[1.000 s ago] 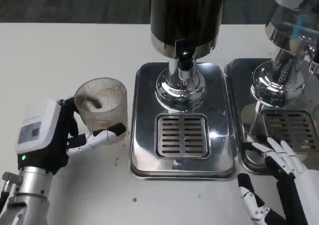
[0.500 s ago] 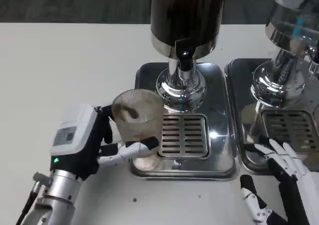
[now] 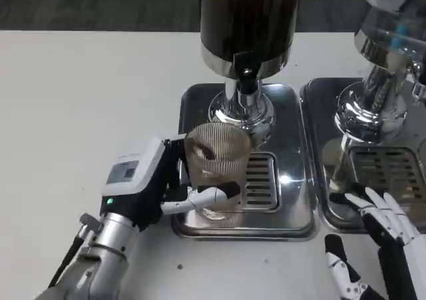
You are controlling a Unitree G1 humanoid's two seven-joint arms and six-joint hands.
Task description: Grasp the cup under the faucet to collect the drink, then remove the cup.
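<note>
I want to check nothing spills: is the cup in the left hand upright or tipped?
Roughly upright. The cup shows its open rim facing up, held by the left hand over the drip grate.

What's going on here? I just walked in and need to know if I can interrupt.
The robot's left hand holds a ribbed clear cup over the grate of the middle drink dispenser, close to the black faucet. Whether any drink is pouring cannot be told. The right hand waits with fingers spread at the front edge of the second dispenser's tray, holding nothing. The cup looks about in place for filling.
</note>
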